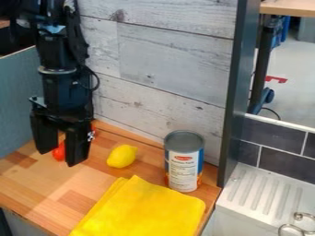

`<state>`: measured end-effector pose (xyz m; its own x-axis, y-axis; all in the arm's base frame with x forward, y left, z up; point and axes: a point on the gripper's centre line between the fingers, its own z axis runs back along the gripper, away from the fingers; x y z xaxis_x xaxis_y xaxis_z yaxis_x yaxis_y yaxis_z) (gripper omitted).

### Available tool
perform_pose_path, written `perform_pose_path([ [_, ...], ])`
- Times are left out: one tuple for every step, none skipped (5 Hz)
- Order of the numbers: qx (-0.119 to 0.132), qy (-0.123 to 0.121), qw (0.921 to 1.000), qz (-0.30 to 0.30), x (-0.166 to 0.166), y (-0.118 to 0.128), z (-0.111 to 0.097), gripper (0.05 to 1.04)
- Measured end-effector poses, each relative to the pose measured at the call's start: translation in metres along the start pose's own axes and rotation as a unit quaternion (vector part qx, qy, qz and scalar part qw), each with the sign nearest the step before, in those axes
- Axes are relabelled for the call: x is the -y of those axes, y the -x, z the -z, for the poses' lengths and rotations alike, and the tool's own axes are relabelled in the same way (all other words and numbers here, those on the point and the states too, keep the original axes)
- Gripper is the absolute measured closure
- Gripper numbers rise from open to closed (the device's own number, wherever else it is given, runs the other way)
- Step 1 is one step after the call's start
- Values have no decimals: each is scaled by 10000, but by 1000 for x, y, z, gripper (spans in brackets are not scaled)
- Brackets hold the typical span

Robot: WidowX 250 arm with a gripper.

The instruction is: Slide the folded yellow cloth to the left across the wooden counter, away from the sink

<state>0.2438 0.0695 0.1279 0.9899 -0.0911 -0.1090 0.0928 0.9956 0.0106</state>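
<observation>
With the gripper [61, 156] standing open, its fingers well parted and nothing held that we can see, we'd judge it best to centre both fingers around the red thing [59, 152] and close gently and evenly, lest its rounded side roll. It shows in the gap between the fingers; we can't tell whether it touches them or lies behind. It looks bright red, smooth and partly hidden, with the lemon [122, 156] beside the gripper.
</observation>
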Motion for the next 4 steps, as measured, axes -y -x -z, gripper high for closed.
perform_pose_path([
  [-87,31,10000,-16,1,1,7,83],
  [2,3,9997,254,22,-3,24,83],
  [208,-58,9985,503,46,-10,34,83],
  [472,-26,9965,685,67,-18,47,83],
])
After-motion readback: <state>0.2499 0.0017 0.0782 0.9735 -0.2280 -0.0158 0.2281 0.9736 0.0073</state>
